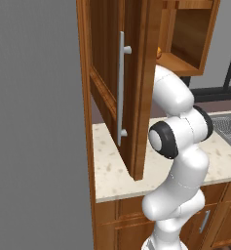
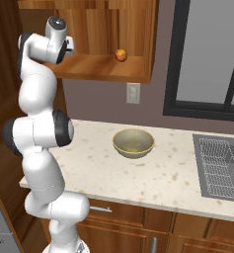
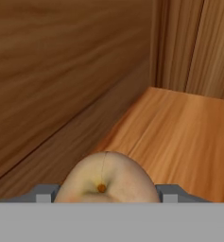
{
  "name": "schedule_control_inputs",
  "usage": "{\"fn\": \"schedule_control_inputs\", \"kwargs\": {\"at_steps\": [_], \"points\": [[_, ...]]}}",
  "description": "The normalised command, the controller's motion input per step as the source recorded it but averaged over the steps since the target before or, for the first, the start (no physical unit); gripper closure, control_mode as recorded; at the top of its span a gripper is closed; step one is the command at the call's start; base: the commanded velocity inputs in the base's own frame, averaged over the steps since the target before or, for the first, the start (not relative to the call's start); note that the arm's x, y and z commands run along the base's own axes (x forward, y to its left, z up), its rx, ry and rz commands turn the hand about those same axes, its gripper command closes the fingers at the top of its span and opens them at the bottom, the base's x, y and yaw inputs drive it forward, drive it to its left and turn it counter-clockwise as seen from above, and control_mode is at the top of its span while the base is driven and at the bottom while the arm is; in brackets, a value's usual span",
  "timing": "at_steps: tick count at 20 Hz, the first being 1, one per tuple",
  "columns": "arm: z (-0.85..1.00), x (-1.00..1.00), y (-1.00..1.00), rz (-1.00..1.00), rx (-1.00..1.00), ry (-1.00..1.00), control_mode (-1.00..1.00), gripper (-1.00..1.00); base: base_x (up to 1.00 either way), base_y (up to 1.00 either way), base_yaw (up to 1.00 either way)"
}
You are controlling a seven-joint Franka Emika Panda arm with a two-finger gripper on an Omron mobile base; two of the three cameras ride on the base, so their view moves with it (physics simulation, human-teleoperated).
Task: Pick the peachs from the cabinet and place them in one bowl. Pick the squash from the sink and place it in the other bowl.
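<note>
Cabinet (image 2: 103, 69): wall unit of reddish-brown wood, door (image 1: 122, 93) swung wide open, grey bar handle (image 1: 121, 88) upright on its face. The arm reaches up into the left end of the shelf.

Claw (image 3: 104, 196): inside the cabinet, close to the left wall. A pale yellowish peach (image 3: 106, 179) with a small orange dimple sits directly between the two grey finger ends (image 3: 46, 194), which flank it on either side. The jaws stand about a peach-width apart; it appears they have closed on the fruit, though the contact itself falls below the edge of the hand view, so a firm hold cannot be confirmed.

Second peach (image 2: 121, 55): on the same shelf, well to the right of the claw, nearer the right wall of the cabinet. A sliver of it (image 1: 159, 51) shows past the door edge in the left base view.

Tan bowl (image 2: 133, 143): on the speckled worktop (image 2: 153, 178), below the right part of the cabinet, nothing in it as yet.

Sink (image 2: 219, 165): at the worktop's right end, far from the cabinet, wire rack (image 2: 214, 163) laid in it.

Relation governing the coming move: the bowl lies down and to the right of the claw, so the fruit must come forward out of the cabinet opening before it can be lowered
</note>
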Motion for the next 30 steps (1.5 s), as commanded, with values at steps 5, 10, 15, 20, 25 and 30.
{"fn": "schedule_control_inputs", "kwargs": {"at_steps": [5,10,15,20,25,30], "points": [[0.39,-0.23,-0.22,0.00,0.02,-0.07,-1.00,1.00,0.00,0.00,0.00],[0.13,-0.19,-0.46,0.00,0.02,-0.07,-1.00,1.00,0.00,0.00,0.00],[0.02,-0.57,-0.45,0.00,0.00,-0.01,-1.00,1.00,0.00,0.00,0.00],[0.20,-0.95,-0.21,0.00,0.00,-0.03,-1.00,1.00,0.00,0.00,0.00],[0.06,-1.00,-0.14,0.00,0.00,-0.14,-1.00,1.00,0.00,0.00,0.00],[-0.01,-1.00,-0.22,0.00,0.00,-0.16,-1.00,1.00,0.00,0.00,0.00]]}}
